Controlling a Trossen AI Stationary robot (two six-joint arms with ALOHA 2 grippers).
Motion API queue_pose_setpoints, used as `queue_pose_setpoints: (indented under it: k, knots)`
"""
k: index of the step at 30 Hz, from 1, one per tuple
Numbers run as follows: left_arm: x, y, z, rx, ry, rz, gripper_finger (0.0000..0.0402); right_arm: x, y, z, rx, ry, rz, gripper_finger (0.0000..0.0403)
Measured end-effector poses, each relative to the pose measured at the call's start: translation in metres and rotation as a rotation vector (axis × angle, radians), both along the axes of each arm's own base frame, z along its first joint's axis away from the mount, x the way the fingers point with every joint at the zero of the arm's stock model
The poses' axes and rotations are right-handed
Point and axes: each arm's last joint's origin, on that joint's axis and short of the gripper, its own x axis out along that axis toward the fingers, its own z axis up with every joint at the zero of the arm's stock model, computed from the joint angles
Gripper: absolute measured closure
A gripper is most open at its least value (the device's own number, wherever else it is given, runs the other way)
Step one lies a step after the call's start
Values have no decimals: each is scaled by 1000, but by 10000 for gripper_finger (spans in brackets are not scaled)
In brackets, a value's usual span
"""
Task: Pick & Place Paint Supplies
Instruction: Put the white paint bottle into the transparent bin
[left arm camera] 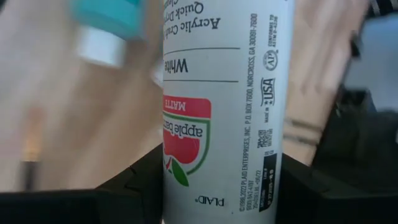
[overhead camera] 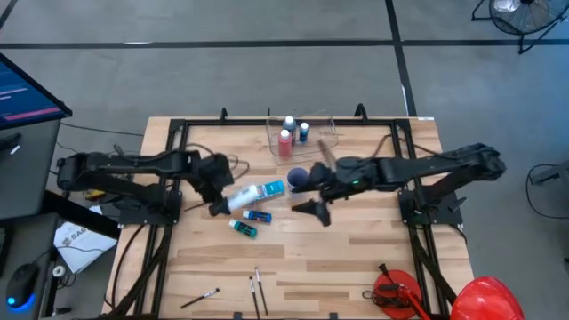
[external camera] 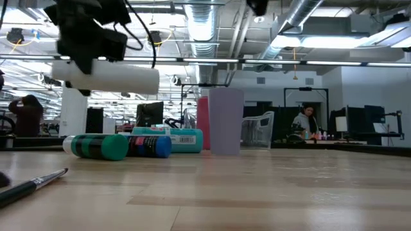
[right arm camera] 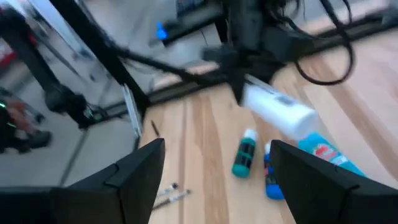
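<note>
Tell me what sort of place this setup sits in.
Probably a large open lab or workshop office: exposed ceiling ducts run overhead, desks with monitors stretch behind the wooden table, and a person works at a bench in the background.

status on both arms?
Left end effector shut on white bottle, lifted. Right end effector open, empty, mid-table. Teal bottle, blue bottle below.

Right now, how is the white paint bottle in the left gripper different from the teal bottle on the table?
The white paint bottle is clamped in the left gripper and held clear of the table; the teal bottle lies loose on the wood. The white bottle looks longer and thicker than the teal bottle. The white bottle is mostly white, while the teal bottle has a dark green-teal body with a white cap. Both lie horizontally.
</note>
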Motion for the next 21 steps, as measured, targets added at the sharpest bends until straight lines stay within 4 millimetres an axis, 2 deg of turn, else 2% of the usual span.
queue_pose_setpoints:
  k: [6, 11, 15, 21]
  knots:
    - [3, -40, 2, -31, -11, -146, 204, 52, 9, -3, -29, 199, 56, 120]
    - [6, -66, 6, -50, -72, -211, 204, 87, 25, -22, -22, 369, 117, 120]
    - [8, -77, 9, -27, -117, -212, 204, 107, 37, -30, -35, 404, 142, 120]
    - [10, -81, 11, -25, -158, -203, 204, 127, 49, -28, -51, 383, 170, 120]
